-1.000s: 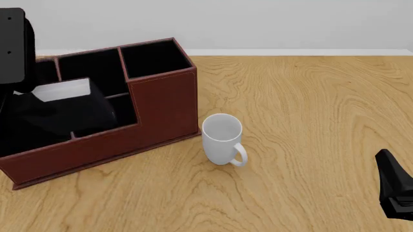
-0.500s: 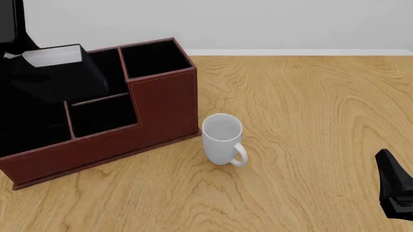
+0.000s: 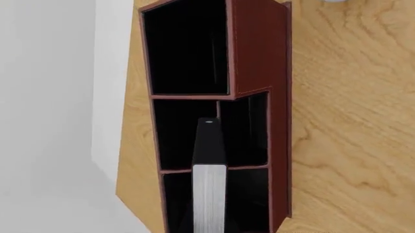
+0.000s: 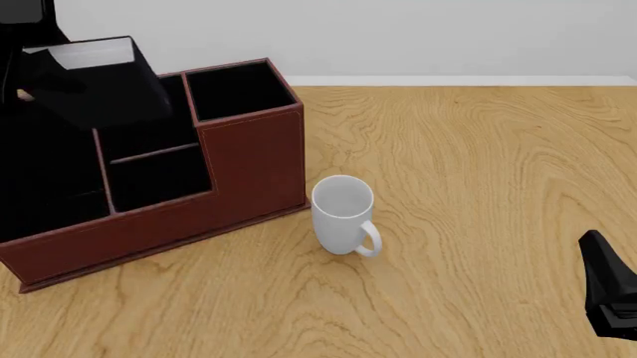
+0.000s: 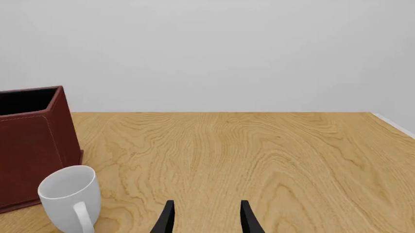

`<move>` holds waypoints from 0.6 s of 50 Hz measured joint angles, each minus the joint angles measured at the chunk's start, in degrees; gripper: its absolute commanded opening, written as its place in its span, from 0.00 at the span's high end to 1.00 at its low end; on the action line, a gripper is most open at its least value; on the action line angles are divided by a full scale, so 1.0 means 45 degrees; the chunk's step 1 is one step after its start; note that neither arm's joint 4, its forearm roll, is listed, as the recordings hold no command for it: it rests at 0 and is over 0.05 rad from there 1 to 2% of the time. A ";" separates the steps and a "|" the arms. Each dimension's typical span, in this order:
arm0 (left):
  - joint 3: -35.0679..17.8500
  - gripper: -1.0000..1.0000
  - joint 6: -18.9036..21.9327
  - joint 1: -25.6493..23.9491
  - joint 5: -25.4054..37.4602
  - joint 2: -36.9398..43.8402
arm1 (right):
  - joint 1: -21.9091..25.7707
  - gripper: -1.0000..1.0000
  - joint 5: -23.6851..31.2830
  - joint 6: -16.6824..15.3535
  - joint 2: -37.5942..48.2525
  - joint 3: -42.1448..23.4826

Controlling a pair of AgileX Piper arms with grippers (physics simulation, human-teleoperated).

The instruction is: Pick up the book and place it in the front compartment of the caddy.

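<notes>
**Book held high over the caddy, drop not yet made**

My left pincer [image 4: 30, 71] is mostly lost in shadow at the edge of the front view, but the book [image 4: 100, 86] hangs tilted in the air there, so I judge the pincer clamped on it. From the left wrist view the book's white page edge [image 3: 209, 196] lines up above the dividers of the caddy [image 4: 253, 160], over its middle cells rather than inside any. My right pincer [image 5: 204, 221] sits idle, fingers apart, low over the worktop [image 4: 468, 186], with the white mug [image 4: 344, 216] just beside the caddy's tall end. Pickup looks done; lowering into the front compartment and release remain. I see no readable writing or brand anywhere.
</notes>
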 measured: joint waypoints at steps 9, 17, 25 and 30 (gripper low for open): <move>-0.0107 1.00 0.0190 0.0336 0.0000 0.0253 | 0.0000 0.00 -0.0001 0.0000 0.0000 0.0000; -0.0143 1.00 0.0326 0.0573 -0.0046 0.0495 | 0.0000 0.00 -0.0001 0.0000 0.0000 0.0000; 0.0106 1.00 0.0353 0.0644 -0.0300 0.0686 | 0.0001 0.00 0.0000 0.0000 0.0000 0.0000; 0.0275 1.00 0.0305 0.0646 -0.0525 0.0816 | 0.0000 0.00 0.0000 0.0000 0.0000 0.0000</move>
